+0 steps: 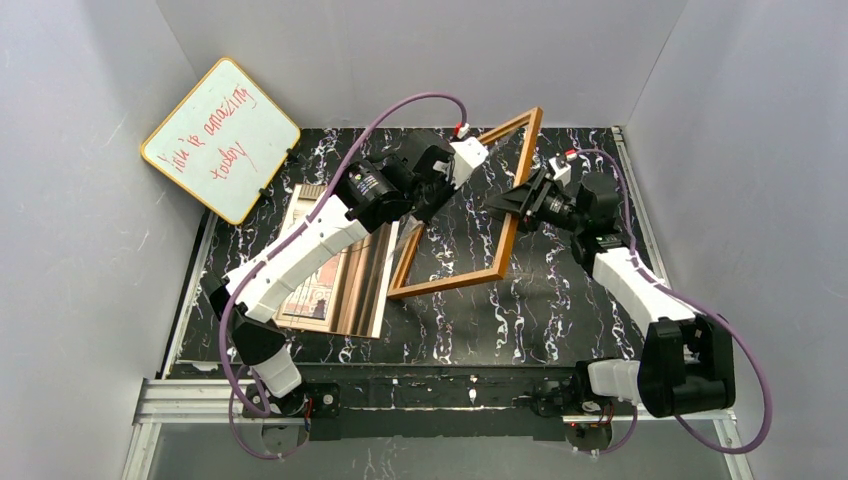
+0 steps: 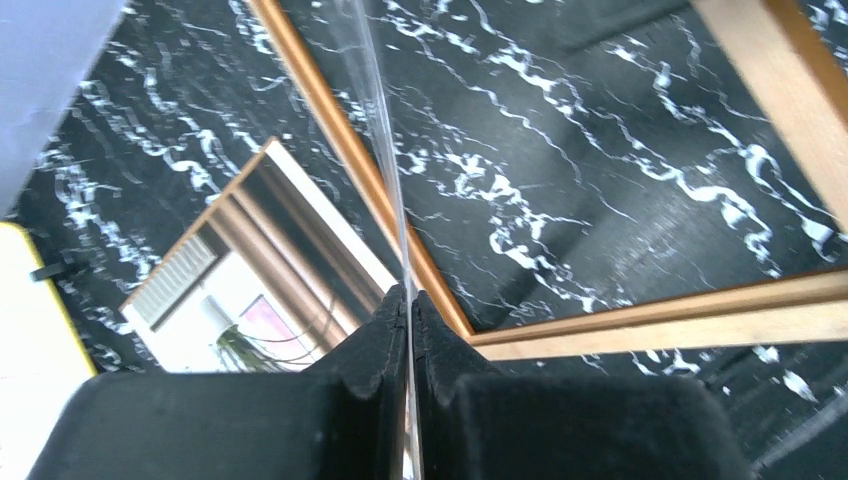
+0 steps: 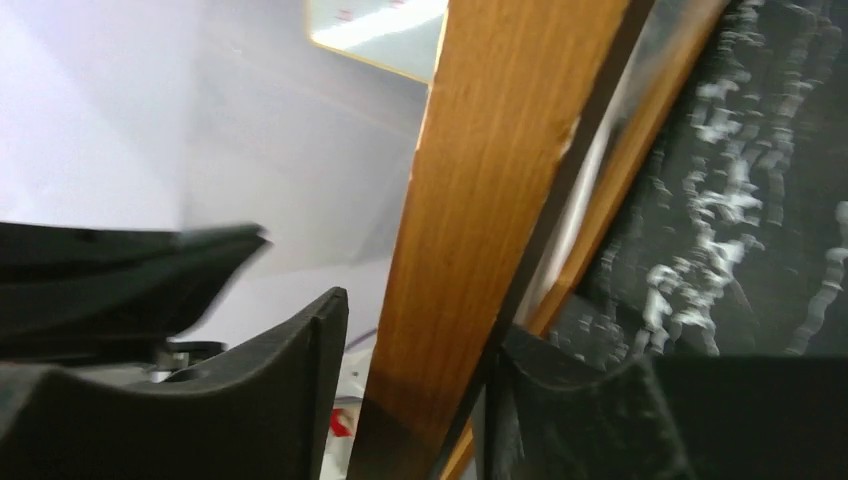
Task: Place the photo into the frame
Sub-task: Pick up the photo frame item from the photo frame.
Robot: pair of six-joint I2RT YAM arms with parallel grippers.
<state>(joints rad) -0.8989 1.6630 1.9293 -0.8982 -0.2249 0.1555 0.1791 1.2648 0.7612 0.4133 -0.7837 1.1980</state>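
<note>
The orange-brown frame is tilted up on the marble mat, with its near-left corner down. My right gripper is closing on its right rail; one finger presses the wood and a slim gap shows at the other tip. My left gripper is shut on the clear pane, seen edge-on beside the frame's left rail. In the top view the pane slopes down to the mat. The photo lies flat to its left, partly under my left arm. The photo's window and plant show in the left wrist view.
A yellow-edged whiteboard with red writing leans in the back left corner and also shows in the right wrist view. Grey walls close in the left, back and right sides. The marble mat covers the table.
</note>
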